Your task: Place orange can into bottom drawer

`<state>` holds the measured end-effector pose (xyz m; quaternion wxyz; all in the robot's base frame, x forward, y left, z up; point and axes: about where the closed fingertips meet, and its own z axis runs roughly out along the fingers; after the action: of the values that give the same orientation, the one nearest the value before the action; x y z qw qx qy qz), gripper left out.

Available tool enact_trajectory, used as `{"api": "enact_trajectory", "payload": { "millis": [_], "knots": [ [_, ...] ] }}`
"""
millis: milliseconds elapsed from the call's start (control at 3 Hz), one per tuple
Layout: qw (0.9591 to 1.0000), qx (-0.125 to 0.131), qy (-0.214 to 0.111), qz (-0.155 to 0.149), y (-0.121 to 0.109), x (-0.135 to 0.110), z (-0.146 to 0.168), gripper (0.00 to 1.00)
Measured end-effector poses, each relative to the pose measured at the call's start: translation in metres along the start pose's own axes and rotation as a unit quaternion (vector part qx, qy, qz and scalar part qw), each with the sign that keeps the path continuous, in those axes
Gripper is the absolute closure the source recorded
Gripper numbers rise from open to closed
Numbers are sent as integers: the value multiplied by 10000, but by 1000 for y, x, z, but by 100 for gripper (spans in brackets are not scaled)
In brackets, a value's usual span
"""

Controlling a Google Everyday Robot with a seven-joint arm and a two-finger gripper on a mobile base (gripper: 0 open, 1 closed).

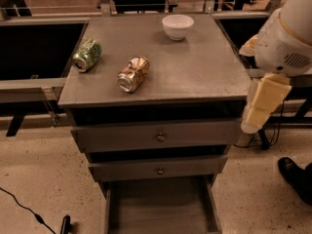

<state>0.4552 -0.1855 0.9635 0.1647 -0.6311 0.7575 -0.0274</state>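
Gripper [261,106] hangs off the right edge of the surface [204,67], carrying nothing (opening: can't tell). Orange can [133,74] is well left of it and lower, lying on its side. Risk: a nudge rolls it toward the green can [87,55] further left. Bottom drawer [161,208] sits open below-left, and the knobbed drawers above could clip the arm.

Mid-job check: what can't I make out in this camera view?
Bottom drawer: front cut off by the camera view's lower edge.
Orange can, lying on the cabinet: label print too small to read.
Gripper, hanging right of the cabinet: its arm cut off by the right edge.
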Motion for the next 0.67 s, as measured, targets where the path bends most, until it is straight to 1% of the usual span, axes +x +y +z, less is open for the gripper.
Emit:
{"api": "enact_trajectory", "payload": {
  "millis": [333, 667],
  "knots": [
    [9909, -482, -369, -1200, 26, -75, 40, 0],
    [9819, -487, -433, -1776, 31, -87, 42, 0]
  ]
}}
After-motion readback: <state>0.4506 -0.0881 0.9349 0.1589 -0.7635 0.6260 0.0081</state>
